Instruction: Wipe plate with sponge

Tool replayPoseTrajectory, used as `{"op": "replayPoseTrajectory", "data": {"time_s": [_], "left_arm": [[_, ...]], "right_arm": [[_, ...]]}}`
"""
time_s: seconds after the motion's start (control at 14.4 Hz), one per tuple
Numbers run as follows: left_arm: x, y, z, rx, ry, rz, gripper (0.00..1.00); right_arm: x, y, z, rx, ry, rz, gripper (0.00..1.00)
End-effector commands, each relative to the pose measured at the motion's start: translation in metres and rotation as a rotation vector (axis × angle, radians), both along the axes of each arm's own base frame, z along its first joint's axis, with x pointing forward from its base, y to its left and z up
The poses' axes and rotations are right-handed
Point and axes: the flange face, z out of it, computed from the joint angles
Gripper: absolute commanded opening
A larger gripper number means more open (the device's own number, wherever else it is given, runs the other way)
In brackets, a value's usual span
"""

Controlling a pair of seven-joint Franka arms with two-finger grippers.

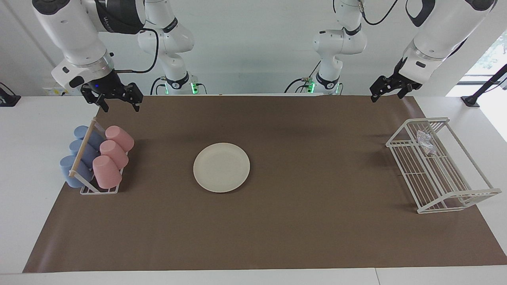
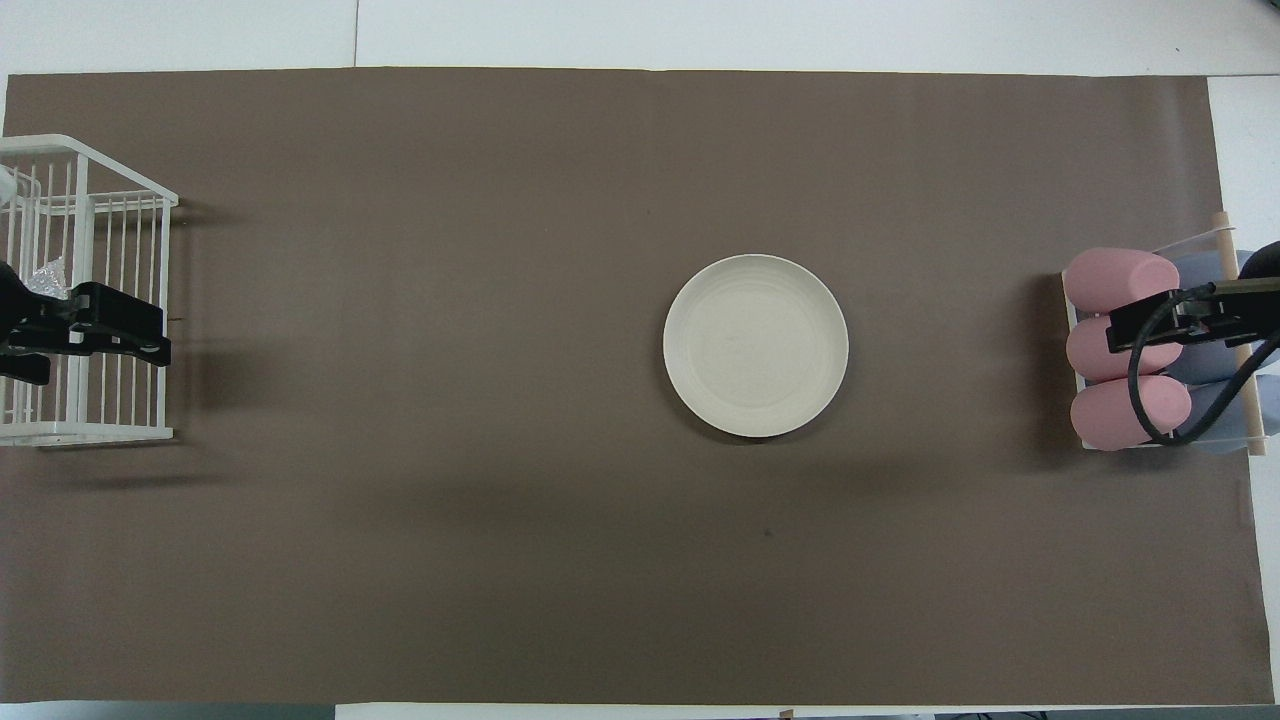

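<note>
A brown mat point(image 1: 277, 229) covers the white surface point(image 1: 23, 190). The plate point(image 1: 221, 167) sits mid-mat; the sponge point(image 1: 425, 141) lies in the rack point(image 1: 439, 174) at the left arm's end. Right claw point(image 1: 115, 100) hangs spread and empty above the cups point(image 1: 107, 158). Left claw point(image 1: 390, 90) hangs raised by the rack, grip open.

A white table point(image 1: 23, 166) fills most of the frame, covered by a large brown mat point(image 1: 301, 221). A plain white wall point(image 1: 253, 47) spans the top. At the upper right edge, a bright window point(image 1: 489, 55) lets in daylight.
</note>
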Motion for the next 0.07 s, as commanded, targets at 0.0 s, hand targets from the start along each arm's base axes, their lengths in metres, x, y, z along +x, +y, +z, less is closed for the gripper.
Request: {"op": "replayPoseTrajectory", "data": {"time_s": [0.0], "left_arm": [[0.0000,0.0010,0.0032,-0.017,-0.015,-0.009,1.00]], "right_arm": [[-0.0043,0.0021,0.0014,0.014,-0.005,-0.017,1.00]]}}
